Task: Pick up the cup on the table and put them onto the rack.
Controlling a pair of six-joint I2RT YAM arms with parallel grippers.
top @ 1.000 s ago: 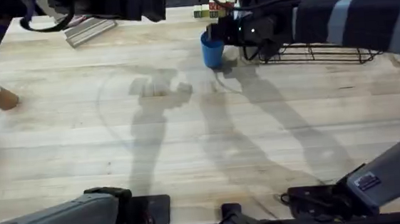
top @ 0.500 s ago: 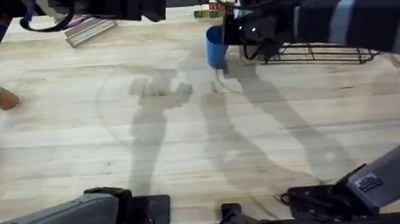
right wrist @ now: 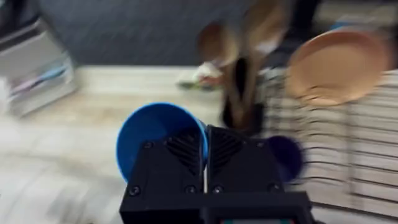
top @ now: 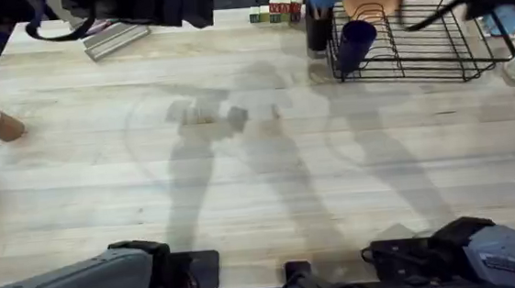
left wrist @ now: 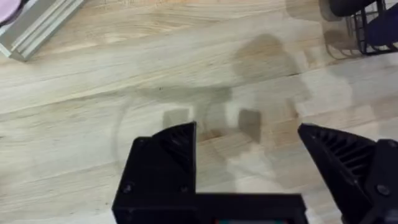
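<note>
**Blue cup pinched by the right arm, rack just off to the side**

Working from the left: my left gripper (left wrist: pixel 249 168) is hanging over bare wood with its black fingers spread wide and nothing between them. In the left wrist view the table (top: pixel 241 164) beneath it is showing pale planks and soft shadows. The left arm is sitting well away from anything the task needs.

Moving toward the middle of the far edge, I am seeing the dark navy cup (top: pixel 355 44) resting at the near left corner of the rack (top: pixel 434 52), mouth tilted toward me, just beside the black utensil holder (top: pixel 319 31).

The right gripper (right wrist: pixel 206 152) is pressed together on the rim of the bright blue cup (right wrist: pixel 158 140), one finger inside the mouth and one outside, so the cup is hanging mouth up with its long axis running down away from the wrist. From that wrist view the rack's wires and the navy cup are lying just to one side of the blue one, with an orange plate (right wrist: pixel 339 65) standing upright in the prongs further along.

I am judging the right arm as the only one placed to finish; the carry has to cross sideways over the holder's wooden spoons (right wrist: pixel 239 46) without clipping them.
</note>
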